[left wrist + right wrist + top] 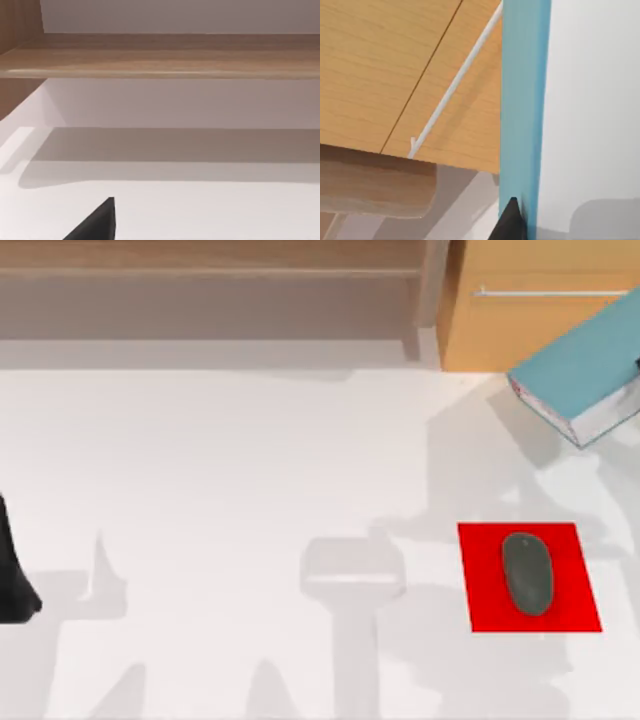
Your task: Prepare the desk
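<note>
The desk (250, 470) is a wide white tabletop with a light-wood shelf unit (210, 290) along the back and a light-wood drawer (520, 320) with a thin silver bar handle (550, 292) at the back right. A teal book (585, 365) with white page edges hangs tilted above the tabletop in front of the drawer, casting a shadow below. My right gripper (637, 366) at the right edge is shut on it. In the right wrist view a black finger (511, 222) presses the book's teal cover (525, 100), with the handle (455, 85) behind. My left gripper (12, 580) is parked at the left edge.
A red mat (528, 577) lies at the front right with a dark grey mouse (527, 573) on it. The shelf board (160, 55) stands above the white surface (200, 210) in the left wrist view. Arm shadows fall across the middle of the tabletop.
</note>
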Robot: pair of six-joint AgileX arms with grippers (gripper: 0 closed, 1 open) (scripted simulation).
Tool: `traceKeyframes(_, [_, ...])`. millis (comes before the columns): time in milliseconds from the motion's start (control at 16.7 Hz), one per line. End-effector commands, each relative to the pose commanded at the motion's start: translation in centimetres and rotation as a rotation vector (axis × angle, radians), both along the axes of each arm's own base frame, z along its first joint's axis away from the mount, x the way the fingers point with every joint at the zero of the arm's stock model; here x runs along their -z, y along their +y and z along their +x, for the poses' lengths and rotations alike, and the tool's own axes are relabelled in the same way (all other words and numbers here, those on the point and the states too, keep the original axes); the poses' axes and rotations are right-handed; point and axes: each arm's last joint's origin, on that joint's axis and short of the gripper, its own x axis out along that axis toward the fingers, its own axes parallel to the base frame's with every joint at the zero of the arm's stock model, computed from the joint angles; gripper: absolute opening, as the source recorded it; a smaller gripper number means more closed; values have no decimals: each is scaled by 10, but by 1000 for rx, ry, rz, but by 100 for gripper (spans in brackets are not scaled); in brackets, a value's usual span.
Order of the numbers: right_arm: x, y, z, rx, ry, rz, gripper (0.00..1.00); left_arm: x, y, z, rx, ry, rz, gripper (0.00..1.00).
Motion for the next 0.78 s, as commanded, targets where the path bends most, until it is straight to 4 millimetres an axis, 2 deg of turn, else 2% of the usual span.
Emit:
traceKeyframes(240, [-8, -80, 12, 221, -34, 198, 0, 0, 0, 0, 0, 0, 0, 100])
traceKeyframes(420, [-9, -129, 22, 328, -58, 310, 0, 0, 0, 0, 0, 0, 0, 100])
traceKeyframes(600, [-2, -162, 32, 383, -63, 388, 0, 0, 0, 0, 0, 0, 0, 100])
traceKeyframes(780, [4, -174, 39, 398, -59, 424, 0, 0, 0, 0, 0, 0, 0, 100])
